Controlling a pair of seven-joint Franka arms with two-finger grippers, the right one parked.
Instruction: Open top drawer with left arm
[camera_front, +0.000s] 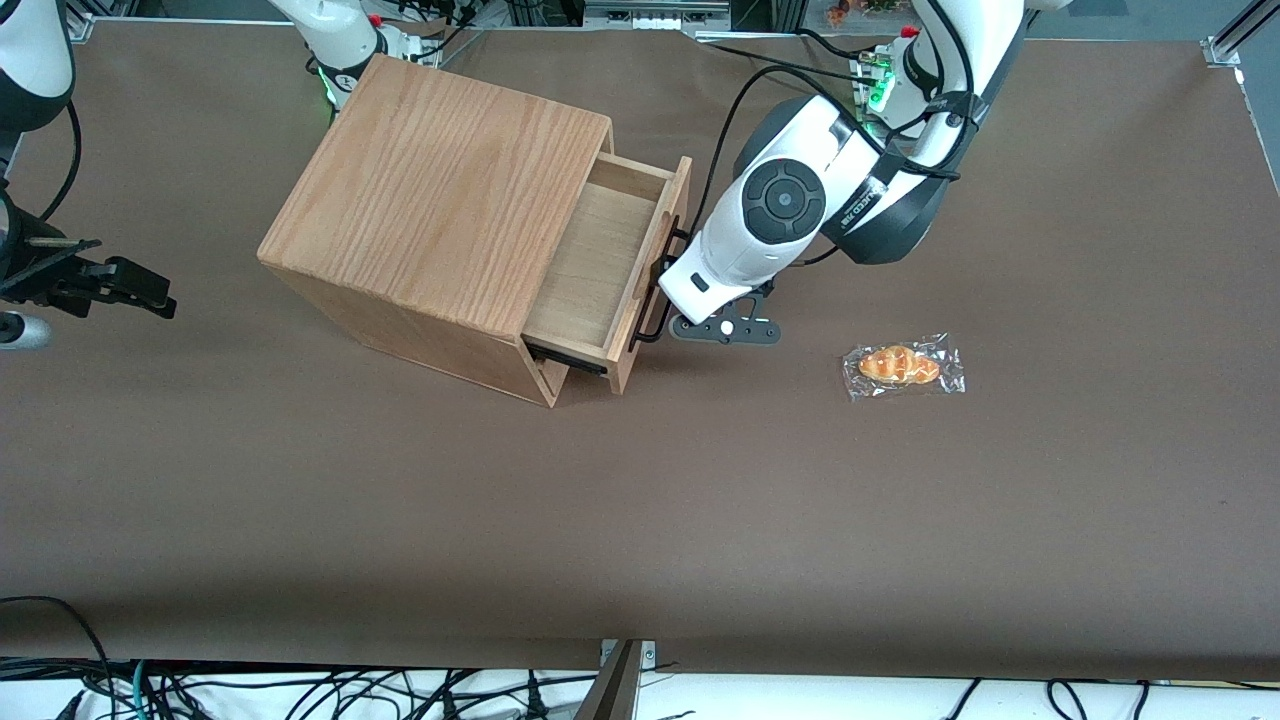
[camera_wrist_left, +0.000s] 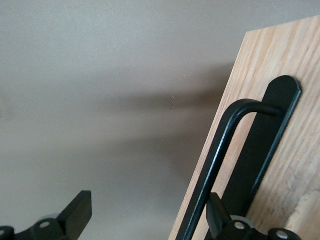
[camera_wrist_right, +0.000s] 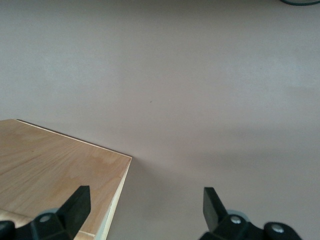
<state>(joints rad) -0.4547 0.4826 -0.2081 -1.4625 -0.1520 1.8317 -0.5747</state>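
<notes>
Top drawer (camera_front: 600, 262) pulled approx. halfway out of cabinet (camera_front: 440, 190) near tabletop's rear edge; gripper (camera_wrist_left: 145, 220) spread, one finger hooked inside bar handle (camera_wrist_left: 220, 150) w/o pinching, for pulling.

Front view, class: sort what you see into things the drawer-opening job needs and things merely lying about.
Belongs to the job:
- shallow light-wood top drawer, pulled partly out
- its thin black metal bar handle
- black two-finger gripper, fingers open, at the handle

Lying about:
- wrapped golden bread roll on the brown table
</notes>
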